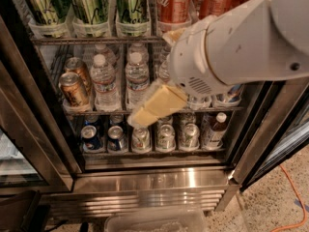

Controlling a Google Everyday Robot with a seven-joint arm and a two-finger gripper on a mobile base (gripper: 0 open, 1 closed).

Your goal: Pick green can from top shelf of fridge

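The fridge [154, 180] stands open in front of me. Its top shelf [96, 40] runs along the upper edge of the view. On it stand two yellower olive-green cans [89, 4] at the left, then the bright green can [131, 1], then red cola cans [174, 4]. My gripper [157, 105], cream-coloured at the end of the big white arm [231, 47], hangs in front of the middle shelf. It is below and a little right of the green can and is not touching it.
Water bottles [104, 81] and brown cans [72, 88] stand on the middle shelf. Silver cans [165, 138] and blue cans [91, 138] stand on the lower shelf. The door frame [29, 110] is at the left, another dark frame [270, 129] at the right. A clear bin [154, 221] sits on the floor.
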